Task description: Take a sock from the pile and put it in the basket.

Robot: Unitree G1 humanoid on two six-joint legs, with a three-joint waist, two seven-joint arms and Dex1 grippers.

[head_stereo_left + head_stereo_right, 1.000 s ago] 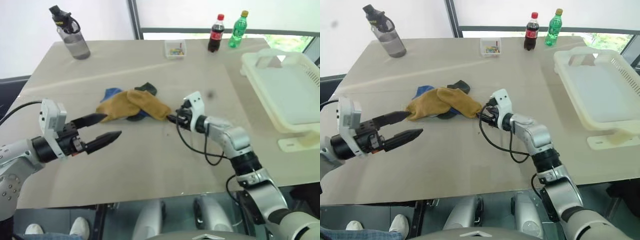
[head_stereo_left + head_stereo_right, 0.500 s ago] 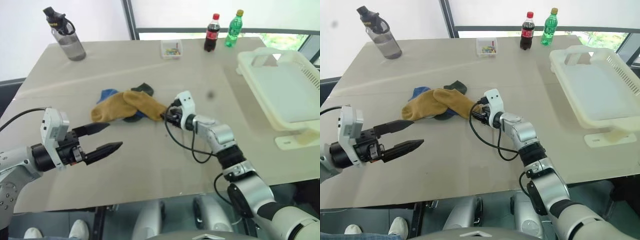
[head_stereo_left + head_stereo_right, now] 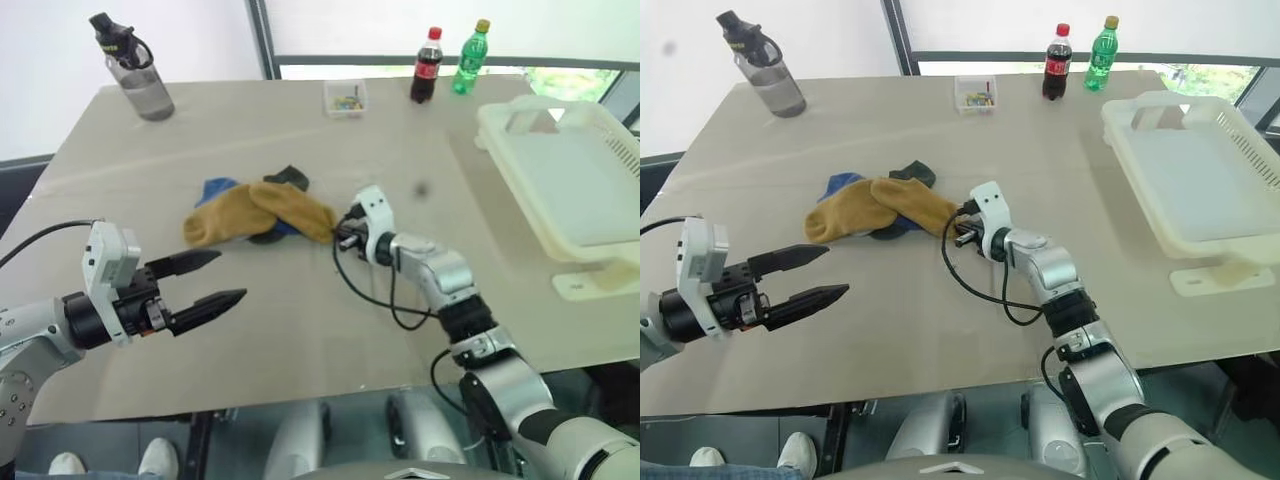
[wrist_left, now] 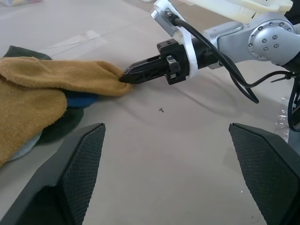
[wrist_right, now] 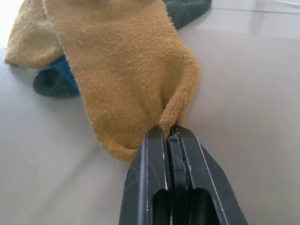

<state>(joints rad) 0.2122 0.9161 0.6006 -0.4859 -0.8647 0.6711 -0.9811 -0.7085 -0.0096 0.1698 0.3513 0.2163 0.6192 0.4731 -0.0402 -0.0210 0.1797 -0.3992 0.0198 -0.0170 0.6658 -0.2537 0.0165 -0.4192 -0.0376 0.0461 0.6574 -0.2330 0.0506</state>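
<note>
Grip status first: nearest us, our left gripper point(image 3: 205, 282) hangs over the table's near left part with its jaws spread wide and nothing between them, well short of the pile point(image 3: 258, 208). Past it, mid-table, our right gripper point(image 5: 169, 133) has its jaws pressed together on a small pucker at the edge of the mustard sock point(image 5: 124, 70), the top one in the heap, with the blue sock point(image 3: 217, 187) and dark green sock point(image 3: 291, 178) lying partly under it. Basket point(image 3: 560, 170) sits well apart at the table's right edge, its floor bare as far as we can see, so we judge the carry not yet begun. Risks as we read them: the bite is only a thin fold of knit, so a quick lift could pull it free; the mustard sock overlaps the others, so it may drag a second one along; a hanging sock could snag the basket's rim on the way over if we carry it too low. Surface is a smooth beige table point(image 3: 300, 350), slick enough for dragged fabric to slide. Farther back stand a grey water bottle point(image 3: 135, 70), a small clear box point(image 3: 346, 98), a cola bottle point(image 3: 428, 66) and a green bottle point(image 3: 469, 58), with a window and white wall behind.
</note>
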